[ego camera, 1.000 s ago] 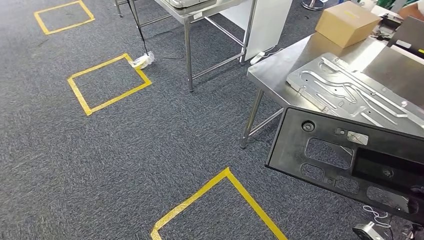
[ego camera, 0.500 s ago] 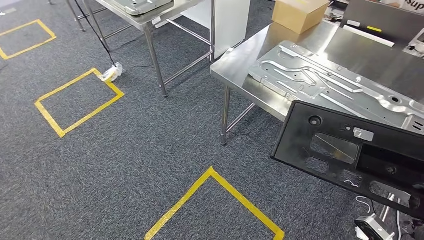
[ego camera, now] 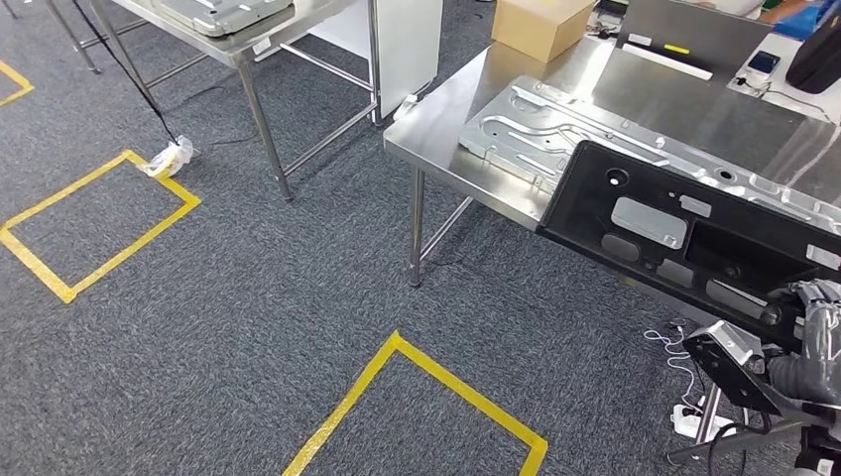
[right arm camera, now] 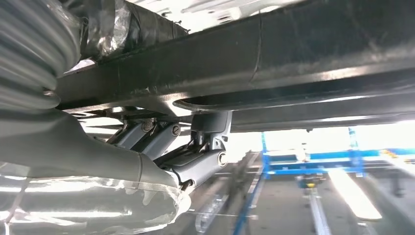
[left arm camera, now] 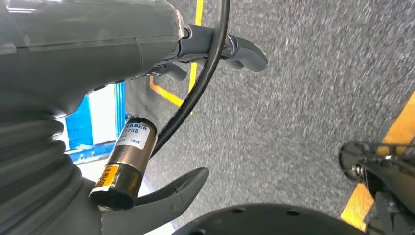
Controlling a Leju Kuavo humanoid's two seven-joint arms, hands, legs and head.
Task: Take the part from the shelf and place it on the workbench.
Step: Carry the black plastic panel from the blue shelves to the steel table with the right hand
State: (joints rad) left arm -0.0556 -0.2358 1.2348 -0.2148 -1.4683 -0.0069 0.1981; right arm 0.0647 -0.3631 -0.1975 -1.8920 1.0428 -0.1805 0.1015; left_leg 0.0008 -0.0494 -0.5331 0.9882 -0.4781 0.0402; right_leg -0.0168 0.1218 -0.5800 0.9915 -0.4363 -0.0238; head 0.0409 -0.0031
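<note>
Black part (ego camera: 684, 238), a flat panel with cutouts, held tilted in the air at the right, its far edge overlapping the near edge of the steel surface (ego camera: 436, 124). Gripped along its near edge by the right hand (ego camera: 818, 312); in the right wrist view, right hand (right arm camera: 161, 147) with fingers (right arm camera: 208, 142) curled up against the underside of the part (right arm camera: 293, 54), clamping it.

Left hand (left arm camera: 195, 58) hanging over grey carpet (ego camera: 248, 317), fingers (left arm camera: 244, 49) spread apart and holding nothing.

On the surface, lying flat beyond the part: an embossed metal plate (ego camera: 526, 124). Farther back, a cardboard box (ego camera: 540, 25). Off to the left, a second steel table (ego camera: 258, 45) carrying a metal tray. Yellow tape squares (ego camera: 426, 372) marked on the carpet.
</note>
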